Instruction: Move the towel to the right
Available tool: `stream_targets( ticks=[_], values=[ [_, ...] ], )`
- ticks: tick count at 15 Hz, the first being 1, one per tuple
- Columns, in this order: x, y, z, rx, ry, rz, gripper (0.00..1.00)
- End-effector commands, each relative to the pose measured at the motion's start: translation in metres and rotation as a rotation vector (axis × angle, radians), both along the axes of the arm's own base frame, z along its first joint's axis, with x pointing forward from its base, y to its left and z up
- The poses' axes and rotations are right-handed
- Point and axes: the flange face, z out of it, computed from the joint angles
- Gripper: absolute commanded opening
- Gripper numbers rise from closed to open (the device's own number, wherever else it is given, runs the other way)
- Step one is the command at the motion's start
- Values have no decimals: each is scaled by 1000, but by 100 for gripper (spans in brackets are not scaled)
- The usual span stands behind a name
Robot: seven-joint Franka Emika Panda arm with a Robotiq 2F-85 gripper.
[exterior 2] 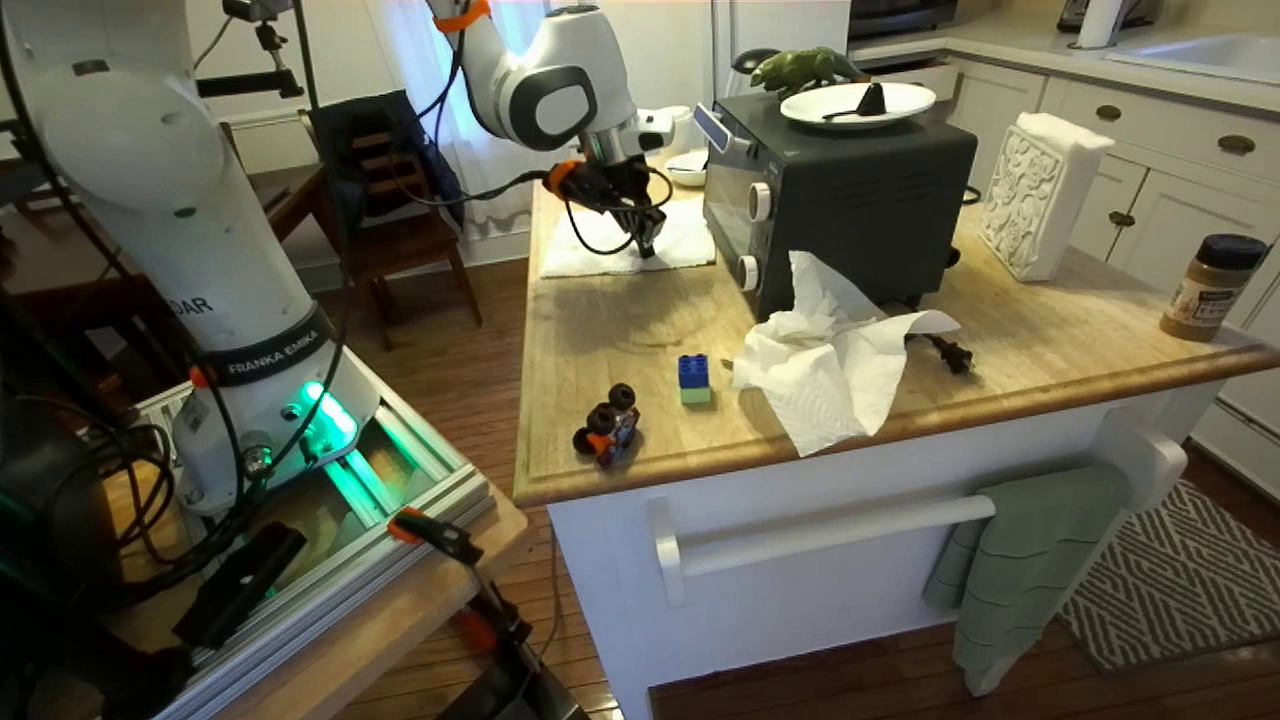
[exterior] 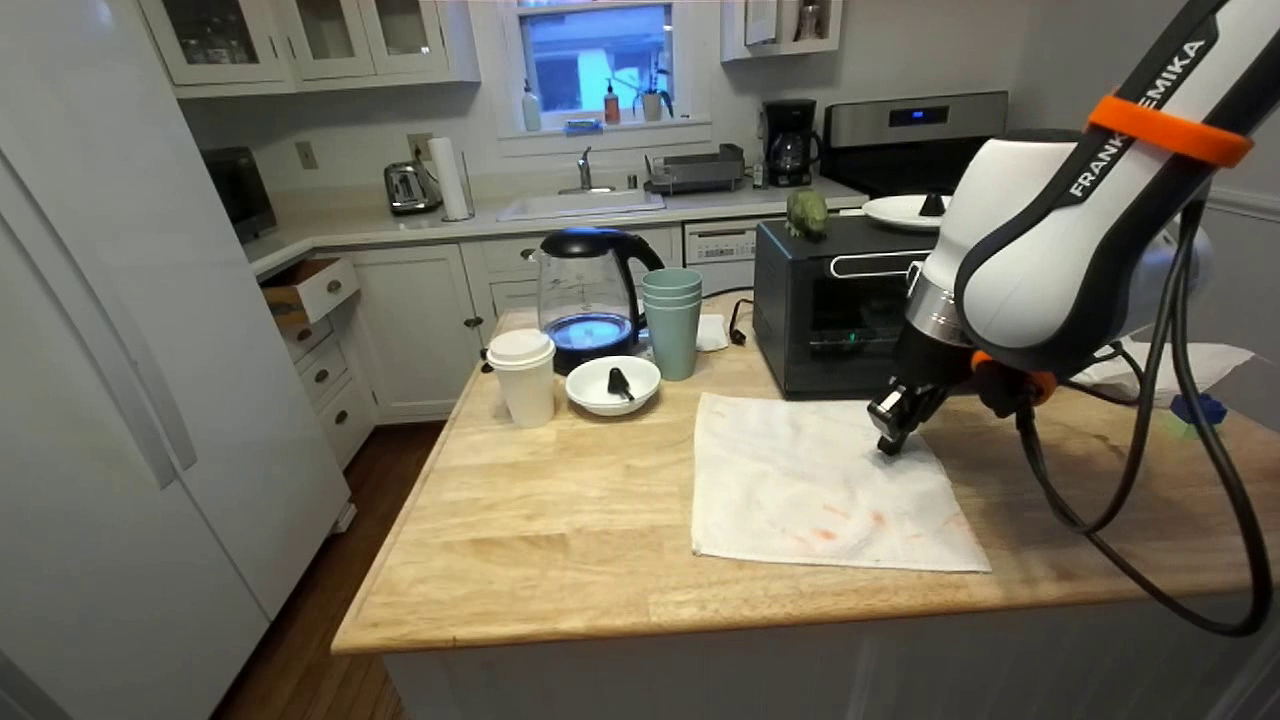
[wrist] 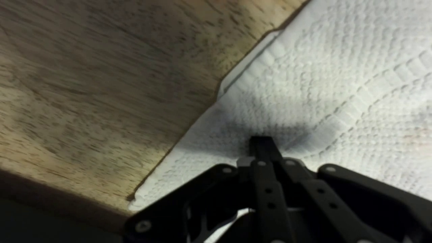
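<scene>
A white towel (exterior: 770, 490) with faint orange stains lies flat on the wooden island top. It also shows in an exterior view (exterior 2: 580, 258), and its textured weave fills the right of the wrist view (wrist: 337, 84). My gripper (exterior: 888, 446) points down over the towel near one edge. It also shows in an exterior view (exterior 2: 646, 250). In the wrist view the fingertips (wrist: 262, 140) are together, with towel surface beneath them. No fold of cloth shows between the fingers. Whether the tips touch the towel I cannot tell.
A dark toaster oven (exterior: 850, 310) stands right behind the towel. A kettle (exterior: 590, 300), green cups (exterior: 673, 330), a white bowl (exterior: 590, 400) and a lidded cup (exterior: 525, 385) are beside it. Crumpled paper (exterior 2: 830, 360), blocks (exterior 2: 693, 378) and a toy (exterior 2: 610, 428) lie elsewhere on top.
</scene>
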Motion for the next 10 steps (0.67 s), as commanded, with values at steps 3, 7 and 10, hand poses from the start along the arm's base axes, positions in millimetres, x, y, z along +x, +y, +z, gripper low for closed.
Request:
stream_targets(
  ticks=[3,7,10],
  values=[
    [-46,-27,-26,-10,176,129,0],
    [-18,-23,3,-19,81,103,1],
    [-18,-21,3,-18,81,106,1]
  ],
)
